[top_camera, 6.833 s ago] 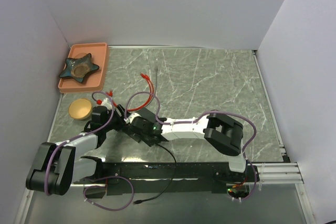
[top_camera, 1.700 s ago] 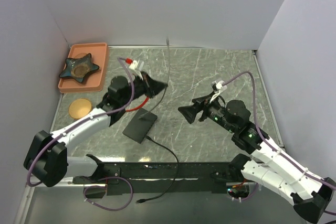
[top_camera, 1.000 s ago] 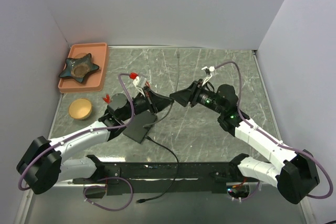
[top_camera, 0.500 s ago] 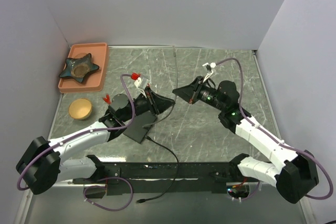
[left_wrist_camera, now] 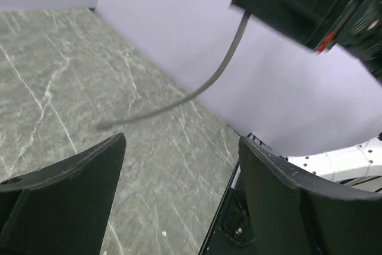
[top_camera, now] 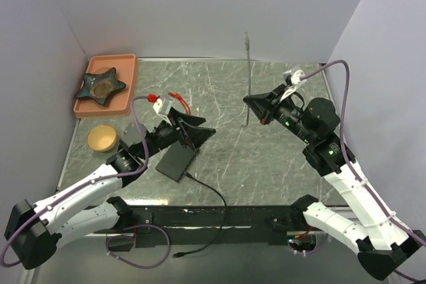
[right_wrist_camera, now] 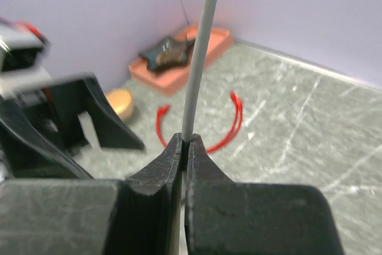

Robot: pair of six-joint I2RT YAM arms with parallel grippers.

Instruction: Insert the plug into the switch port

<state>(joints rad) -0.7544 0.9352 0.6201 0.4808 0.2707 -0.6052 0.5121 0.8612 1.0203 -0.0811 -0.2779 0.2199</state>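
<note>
The flat black switch box (top_camera: 178, 161) lies on the marble table; its port hole does not show. My right gripper (top_camera: 250, 102) is shut on a thin grey cable (top_camera: 247, 74) and holds it upright in the air, right of the box. The cable's plug (top_camera: 247, 36) is at its top end. In the right wrist view the jaws (right_wrist_camera: 186, 141) pinch the cable (right_wrist_camera: 200, 46). My left gripper (top_camera: 198, 132) is open and empty, high above the box's far end. The cable (left_wrist_camera: 227, 67) shows in the left wrist view past its fingers (left_wrist_camera: 59, 189).
An orange tray (top_camera: 126, 78) with a dark star-shaped dish (top_camera: 100, 86) stands at the back left. A yellow bowl stands in front of it. A red cable (top_camera: 180, 100) lies behind the left gripper. A black lead (top_camera: 208, 191) runs from the box to the near edge.
The right gripper has moved right and up, carrying the grey cable away from the left gripper. The left arm has drawn back a little; its gripper stays open.
</note>
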